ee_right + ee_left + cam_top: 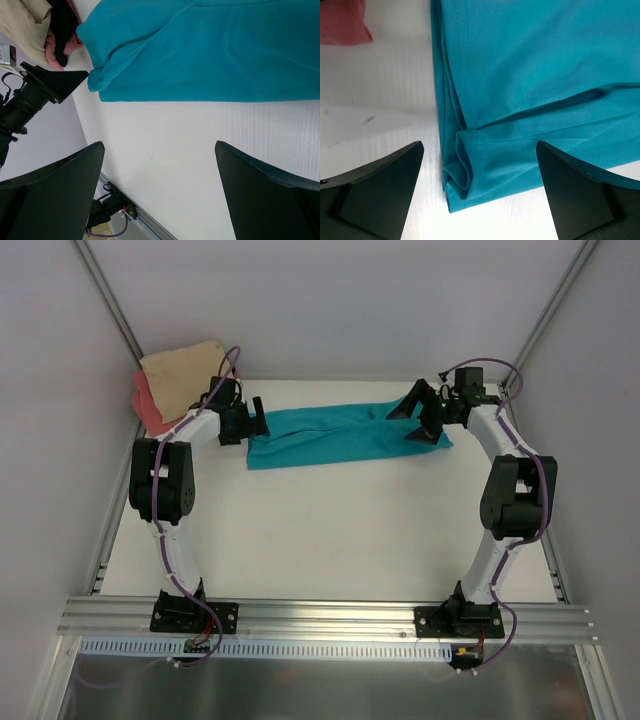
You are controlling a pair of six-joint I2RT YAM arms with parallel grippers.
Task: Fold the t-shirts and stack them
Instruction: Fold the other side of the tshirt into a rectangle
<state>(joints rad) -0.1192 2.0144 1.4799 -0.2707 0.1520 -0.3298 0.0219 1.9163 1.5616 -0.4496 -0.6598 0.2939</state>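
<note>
Already stacked: tan tee (185, 370) is sitting on the coral-pink tee (150, 408) at the 10 o'clock corner of the surface (330, 530); both are looking folded, if loosely.
Teal tee (340, 435): is lying as a long narrow band across 12 o'clock, folded lengthwise, apart from the pile.
Left hand (250, 420): is hovering spread wide over the band's 9 o'clock end, pinching nothing.
Right hand (418, 418): is hovering spread wide by the 3 o'clock end, also empty.
Left to do: by my reading, the band is needing crosswise folding, then lifting onto the pile.
Progress: seemingly running well past halfway.
</note>
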